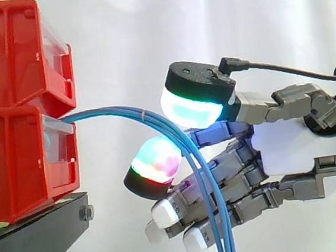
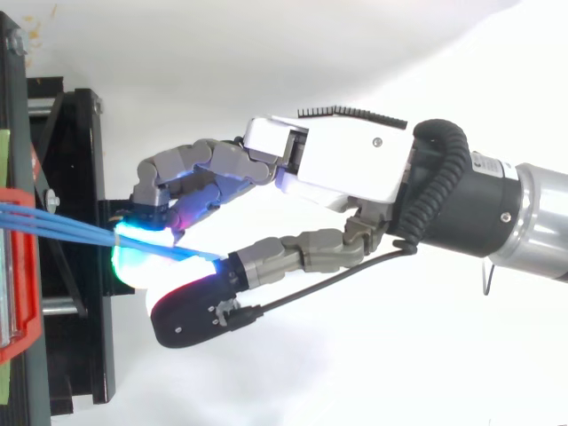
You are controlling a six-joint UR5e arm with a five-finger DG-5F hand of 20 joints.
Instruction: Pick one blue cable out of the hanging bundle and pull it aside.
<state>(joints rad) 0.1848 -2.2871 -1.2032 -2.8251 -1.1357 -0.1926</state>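
Several thin blue cables (image 1: 125, 113) leave the lower red bin (image 1: 17, 170) as a bundle, arch to the right and hang down past the bottom edge. My hand (image 1: 289, 144) reaches in from the right at the bend. Its thumb pad (image 1: 193, 108) glows green and cyan just above the bundle, and a multicoloured fingertip (image 1: 156, 161) sits just below and left of it. The cables run through the gap between these two, and I see no pinch. They cross in front of the lower, white-tipped fingers. From above, the blue cables (image 2: 62, 222) end under the hand (image 2: 346, 164).
A second red bin (image 1: 6, 52) is stacked on the lower one, both on the black stand (image 1: 35, 234) at the left. The white curtain hangs behind. The arm's sleeve and wrist (image 2: 524, 226) fill the right side of the top view.
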